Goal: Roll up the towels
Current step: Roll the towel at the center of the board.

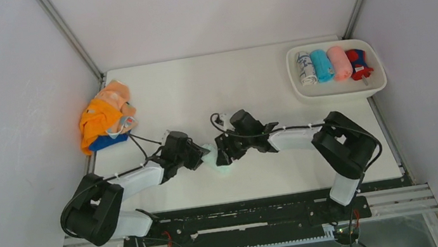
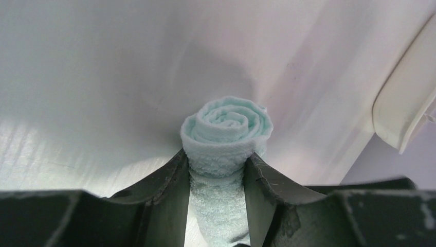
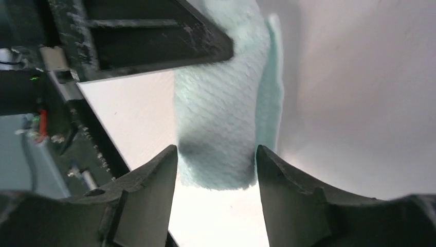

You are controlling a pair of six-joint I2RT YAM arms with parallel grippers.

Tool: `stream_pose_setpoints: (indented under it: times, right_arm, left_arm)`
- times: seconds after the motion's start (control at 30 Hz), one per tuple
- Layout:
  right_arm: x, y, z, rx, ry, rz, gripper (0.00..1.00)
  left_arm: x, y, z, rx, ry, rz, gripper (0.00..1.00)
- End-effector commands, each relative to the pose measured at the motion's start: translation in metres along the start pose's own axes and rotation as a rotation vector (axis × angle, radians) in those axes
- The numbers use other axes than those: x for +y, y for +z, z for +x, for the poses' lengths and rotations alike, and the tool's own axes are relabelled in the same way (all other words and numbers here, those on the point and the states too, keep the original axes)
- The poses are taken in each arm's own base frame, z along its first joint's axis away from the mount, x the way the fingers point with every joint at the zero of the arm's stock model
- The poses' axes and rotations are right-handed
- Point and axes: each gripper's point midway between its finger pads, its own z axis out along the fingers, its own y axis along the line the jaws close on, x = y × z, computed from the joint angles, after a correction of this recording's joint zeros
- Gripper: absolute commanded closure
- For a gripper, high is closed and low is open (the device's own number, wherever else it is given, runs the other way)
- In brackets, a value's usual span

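mint towel roll | left fingers clamped on it | right fingers flank other end, grip unclear

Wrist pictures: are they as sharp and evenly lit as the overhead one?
Left wrist: the mint towel roll is crisp, soft shadow behind it, glare on the table. Right wrist: the roll looks softer, its near end shaded. Top external: even light, faint shadows.

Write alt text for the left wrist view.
A pale mint towel, rolled into a tight spiral, is clamped end-on between the left gripper's dark fingers. Behind lie the white table and, at right, a white tray's corner.
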Motion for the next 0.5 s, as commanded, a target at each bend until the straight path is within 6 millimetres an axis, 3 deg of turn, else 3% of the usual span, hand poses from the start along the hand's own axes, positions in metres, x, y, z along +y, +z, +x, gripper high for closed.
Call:
stream_pose_setpoints:
  times: [0.0,0.17,0.47]
  right_arm:
    - [-0.019,-0.028,-0.021,-0.021,-0.287,0.355,0.39]
    - [-0.002,-0.036,-0.039,-0.071,-0.521,0.512,0.30]
    - [0.024,-0.005,-0.040,-0.051,-0.745,0.567,0.28]
  left_arm:
    - [0.019,0.000,0.008,0.037,0.088,-0.135,0.57]
    - [0.018,0.000,0.011,0.048,0.100,-0.144,0.57]
    - [0.016,0.001,0.015,0.068,0.110,-0.150,0.56]
